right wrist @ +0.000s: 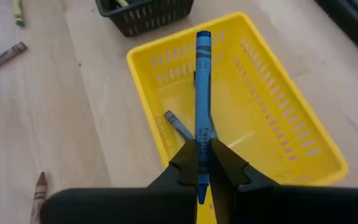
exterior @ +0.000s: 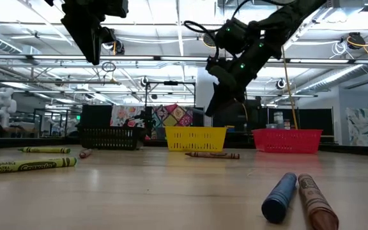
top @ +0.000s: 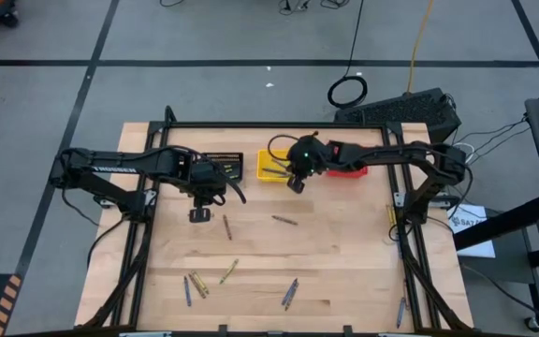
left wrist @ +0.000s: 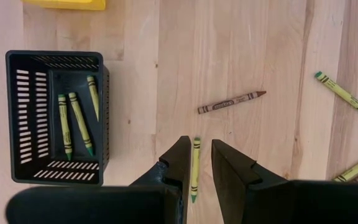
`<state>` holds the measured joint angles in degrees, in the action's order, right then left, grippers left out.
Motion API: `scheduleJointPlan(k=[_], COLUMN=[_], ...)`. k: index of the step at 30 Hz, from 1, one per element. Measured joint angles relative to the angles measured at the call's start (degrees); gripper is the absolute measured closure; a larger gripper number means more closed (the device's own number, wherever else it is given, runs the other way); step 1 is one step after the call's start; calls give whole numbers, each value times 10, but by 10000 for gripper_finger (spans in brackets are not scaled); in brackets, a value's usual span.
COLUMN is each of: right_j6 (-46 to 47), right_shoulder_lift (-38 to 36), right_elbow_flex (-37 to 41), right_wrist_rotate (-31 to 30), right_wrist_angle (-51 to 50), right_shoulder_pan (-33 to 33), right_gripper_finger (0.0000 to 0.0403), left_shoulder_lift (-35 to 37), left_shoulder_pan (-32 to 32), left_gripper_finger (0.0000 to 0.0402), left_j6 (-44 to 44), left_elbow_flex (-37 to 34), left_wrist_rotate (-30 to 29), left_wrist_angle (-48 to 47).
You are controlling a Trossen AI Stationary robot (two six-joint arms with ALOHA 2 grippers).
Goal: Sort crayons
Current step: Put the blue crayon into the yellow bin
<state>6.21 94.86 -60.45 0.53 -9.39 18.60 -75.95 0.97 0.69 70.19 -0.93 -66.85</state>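
holding a thin blue wax crayon [right wrist: 202, 87] over the yellow mesh basket [right wrist: 291, 118], the right pincer [right wrist: 202, 163] grips it. the left pincer [left wrist: 196, 163] is empty above an olive-yellow crayon [left wrist: 194, 168]. three lie in the black mesh basket [left wrist: 17, 112]; many remain on the wooden surface [top: 326, 271].

A pale wooden table [top: 344, 267] carries a black basket [top: 223, 166], yellow basket [top: 271, 167] and red basket [top: 349, 168] in a row along its far side. The right gripper [top: 295, 184] hangs above the yellow one. Loose crayons [top: 227, 271] lie scattered on the wood, mostly nearer than the left gripper [top: 200, 215]
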Motion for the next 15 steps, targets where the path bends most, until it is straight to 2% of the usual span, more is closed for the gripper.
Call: scheduleJointPlan(k=[4, 11, 15], right_j6=[0, -11, -13], right_shoulder_lift=[16, 48, 57], right_elbow_flex=[0, 0, 0], right_wrist_rotate=[27, 24, -10], right_wrist_angle=[3, 19, 19], right_shoulder_pan=[10, 10, 9], right_gripper_finger=[403, 397, 384], left_shoulder_lift=[0, 0, 0], left_shoulder_pan=[0, 0, 0], left_gripper_finger=[338, 338, 338], left_j6=[0, 1, 1], left_elbow_flex=[0, 0, 0], left_wrist_rotate=[-8, -9, -9], left_wrist_angle=[0, 0, 0])
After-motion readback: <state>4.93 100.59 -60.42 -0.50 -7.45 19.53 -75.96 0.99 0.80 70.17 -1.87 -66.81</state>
